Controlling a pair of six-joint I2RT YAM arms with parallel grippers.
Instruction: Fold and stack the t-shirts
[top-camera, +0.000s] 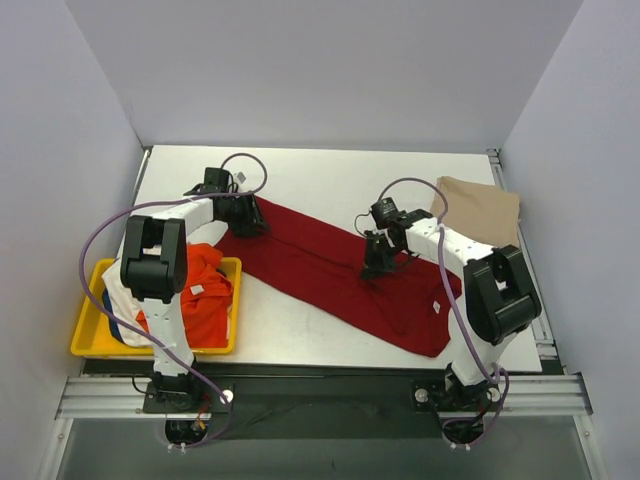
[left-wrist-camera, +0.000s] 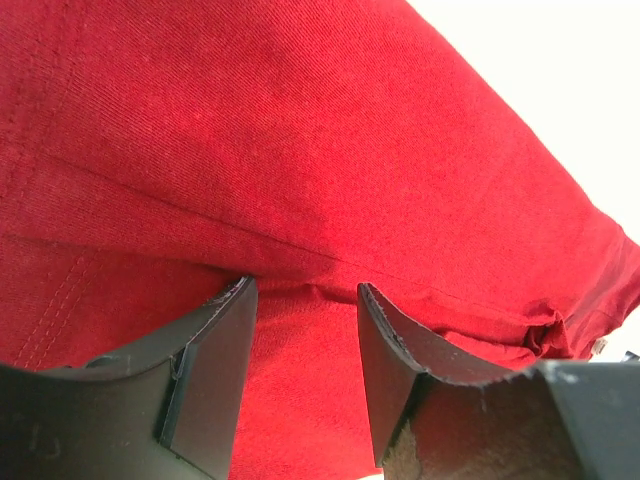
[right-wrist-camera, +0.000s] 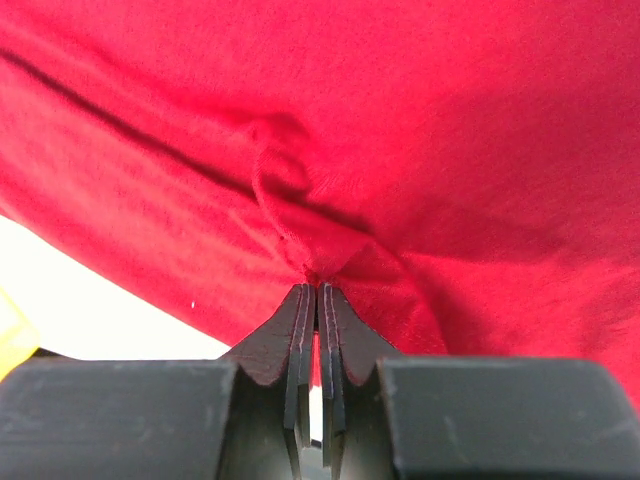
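A large dark red t-shirt (top-camera: 320, 265) lies in a long diagonal band across the table, from back left to front right. My left gripper (top-camera: 252, 222) is at its back left end, open. In the left wrist view its fingers straddle the red cloth (left-wrist-camera: 300, 150), with nothing pinched between them (left-wrist-camera: 305, 285). My right gripper (top-camera: 377, 265) is down on the middle of the shirt. The right wrist view shows it (right-wrist-camera: 317, 287) shut on a small puckered fold of red cloth (right-wrist-camera: 300, 235). A tan t-shirt (top-camera: 482, 210) lies folded at the back right.
A yellow tray (top-camera: 85, 340) at the front left holds a bright orange t-shirt (top-camera: 205, 295), a white one (top-camera: 120, 290) and a bit of blue cloth (top-camera: 112, 325). The left arm reaches over the tray. White walls close in the table on three sides.
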